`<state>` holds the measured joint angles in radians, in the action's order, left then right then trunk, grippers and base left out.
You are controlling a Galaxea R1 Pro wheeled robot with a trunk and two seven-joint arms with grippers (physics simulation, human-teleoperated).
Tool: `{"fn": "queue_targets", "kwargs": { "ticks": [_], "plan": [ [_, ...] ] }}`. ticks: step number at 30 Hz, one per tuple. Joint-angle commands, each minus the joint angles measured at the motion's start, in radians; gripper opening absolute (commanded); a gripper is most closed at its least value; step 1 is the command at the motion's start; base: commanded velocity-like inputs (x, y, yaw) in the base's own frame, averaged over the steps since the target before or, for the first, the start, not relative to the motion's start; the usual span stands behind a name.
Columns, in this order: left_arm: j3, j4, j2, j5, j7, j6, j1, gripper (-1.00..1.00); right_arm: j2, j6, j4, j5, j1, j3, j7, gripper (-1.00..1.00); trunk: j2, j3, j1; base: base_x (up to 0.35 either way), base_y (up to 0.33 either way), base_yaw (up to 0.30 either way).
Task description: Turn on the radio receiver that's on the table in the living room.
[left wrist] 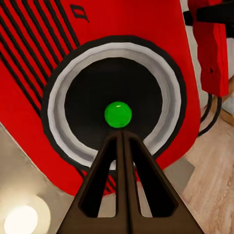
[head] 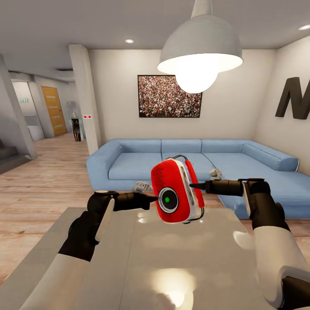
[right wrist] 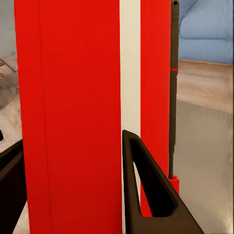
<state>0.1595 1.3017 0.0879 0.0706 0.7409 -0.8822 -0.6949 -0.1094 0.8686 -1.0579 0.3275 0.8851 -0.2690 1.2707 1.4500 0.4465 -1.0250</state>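
In the head view the radio receiver [head: 177, 191] hangs tilted above the glossy grey tabletop [head: 181, 262], in front of the blue sofa [head: 193, 165], with the right claw [head: 192, 186] reaching its side and the left claw [head: 154, 199] pointing at its front. The left wrist view adds that the left claw [left wrist: 122, 134] has its two fingers pressed together, holding nothing, tips at the dial [left wrist: 114, 102] just under its green centre [left wrist: 118, 114]. The right wrist view shows the right claw [right wrist: 73, 146] clamped on the radio receiver's red-and-white side, one dark finger [right wrist: 146, 190] either side.
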Motion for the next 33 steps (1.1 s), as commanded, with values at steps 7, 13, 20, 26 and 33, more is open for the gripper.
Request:
{"fn": "queue_targets", "kwargs": {
  "ticks": [7,13,20,26,33],
  "plan": [
    [-0.001,-0.001,-0.003,-0.001,0.0,0.0,0.0,-1.0,-0.034,0.006,-0.001,-0.006,0.0,-0.001,-0.03,-1.0,0.0,0.0,0.0,0.0,0.0,0.0],
    [-0.004,-0.009,-0.007,-0.003,-0.001,0.001,0.0,-1.0,-0.058,0.006,-0.002,-0.006,0.0,-0.002,-0.093,-1.0,0.0,0.0,0.0,0.0,0.0,0.0],
    [-0.023,-0.061,-0.055,-0.008,-0.011,0.005,0.0,-1.0,-0.064,0.006,-0.016,-0.005,0.0,-0.002,-0.19,-1.0,0.0,0.0,0.0,0.0,0.0,0.0],
    [-0.072,-0.139,-0.106,-0.01,-0.099,0.012,0.0,-1.0,-0.064,0.007,-0.023,-0.005,0.0,-0.001,-0.288,-1.0,0.0,0.0,0.0,0.0,0.0,0.0],
    [-0.144,-0.256,-0.175,-0.015,-0.202,0.063,0.0,-1.0,-0.063,0.041,-0.024,-0.007,0.0,0.002,-0.459,-1.0,0.0,0.0,0.0,0.0,0.0,0.0]
  ]
}}
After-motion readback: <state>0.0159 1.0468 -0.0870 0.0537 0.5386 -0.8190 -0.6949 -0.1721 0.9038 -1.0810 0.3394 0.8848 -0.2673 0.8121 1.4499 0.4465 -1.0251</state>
